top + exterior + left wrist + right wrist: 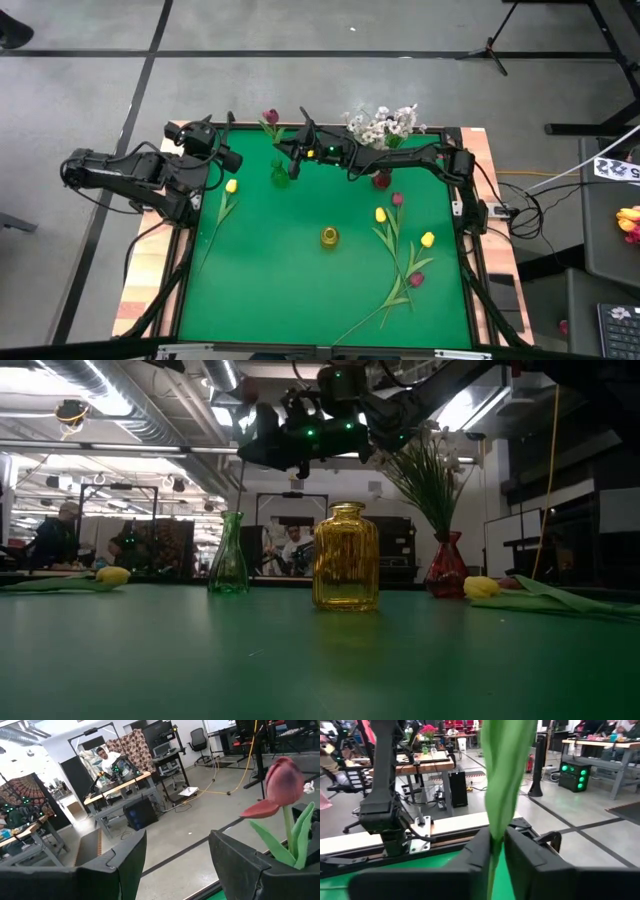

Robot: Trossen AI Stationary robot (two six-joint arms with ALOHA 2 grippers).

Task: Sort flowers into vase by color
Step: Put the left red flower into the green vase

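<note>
My right gripper reaches over the far side of the green mat, above the green glass vase, and is shut on a maroon tulip. My left gripper waits open at the far left, and its wrist view shows that tulip's head beyond the fingers. The red vase holds the white blossom spray by its stems. The yellow vase stands mid-mat. One yellow tulip lies on the left of the mat. Several yellow and maroon tulips lie on the right. My right gripper pinches the maroon tulip's green stem and leaf between its two fingers. The flower is lifted clear of the mat and tilted, with its head pointing toward the table's far edge. The stem's lower end is hidden below the gripper.
The three vases stand in a loose row, seen across the low view: green vase, yellow vase, red vase. A raised frame borders the mat. People sit at desks in the room behind the table.
</note>
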